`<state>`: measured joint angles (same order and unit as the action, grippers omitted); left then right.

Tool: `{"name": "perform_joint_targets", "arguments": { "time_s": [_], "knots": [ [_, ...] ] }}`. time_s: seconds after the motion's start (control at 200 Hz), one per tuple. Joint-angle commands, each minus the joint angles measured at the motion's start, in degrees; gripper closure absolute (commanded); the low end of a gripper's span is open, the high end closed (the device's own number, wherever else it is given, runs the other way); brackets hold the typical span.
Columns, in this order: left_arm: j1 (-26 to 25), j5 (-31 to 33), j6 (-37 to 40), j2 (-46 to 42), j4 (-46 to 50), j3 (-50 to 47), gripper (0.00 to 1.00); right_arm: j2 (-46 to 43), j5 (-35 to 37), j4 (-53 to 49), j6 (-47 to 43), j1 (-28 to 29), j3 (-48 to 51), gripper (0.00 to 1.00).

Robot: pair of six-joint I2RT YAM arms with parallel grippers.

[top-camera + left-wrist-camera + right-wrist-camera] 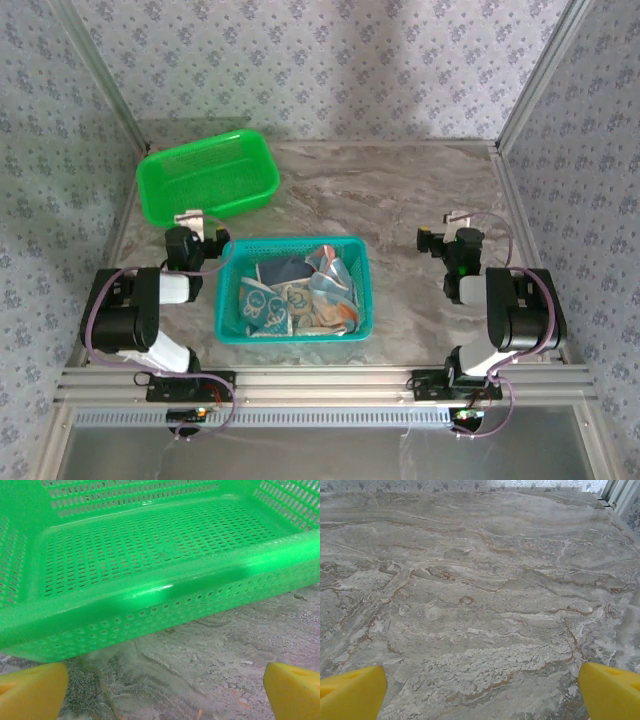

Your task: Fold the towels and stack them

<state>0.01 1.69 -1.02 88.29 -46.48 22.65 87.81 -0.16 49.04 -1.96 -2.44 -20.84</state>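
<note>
Evidently nothing done yet: towels all lie crumpled, unfolded, in the teal basket by the counter's near edge. No stack begun. Left jaws apart, empty; right jaws apart, empty.

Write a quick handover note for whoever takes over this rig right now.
Left pincer: open, holding nothing, facing the green basket near wall.
Right pincer: open, holding nothing, over the table.
Towels: all crumpled together in the teal basket between the arms.
Done: nothing folded or stacked yet.
Left: take each towel out, fold it, stack them.
</note>
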Motion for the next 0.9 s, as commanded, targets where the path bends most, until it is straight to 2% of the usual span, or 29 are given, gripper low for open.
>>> {"name": "perform_joint_targets", "arguments": {
  "time_s": [0.0, 0.58, 0.894],
  "knots": [
    [0.6, -1.1, 0.8, -0.5, -0.4, 0.8, 0.00, -0.1, 0.9, -0.3, 0.6, 0.3, -1.1, 0.00],
    [1.6, -2.5, -0.1, -0.4, 0.1, 1.2, 0.00, -0.1, 0.9, -0.3, 0.6, 0.3, -1.1, 0.00],
    [1.7, -0.3, -0.9, -0.5, 0.7, 1.5, 0.00, -0.1, 0.9, -0.3, 0.6, 0.3, -1.1, 0.00]
  ]
}}
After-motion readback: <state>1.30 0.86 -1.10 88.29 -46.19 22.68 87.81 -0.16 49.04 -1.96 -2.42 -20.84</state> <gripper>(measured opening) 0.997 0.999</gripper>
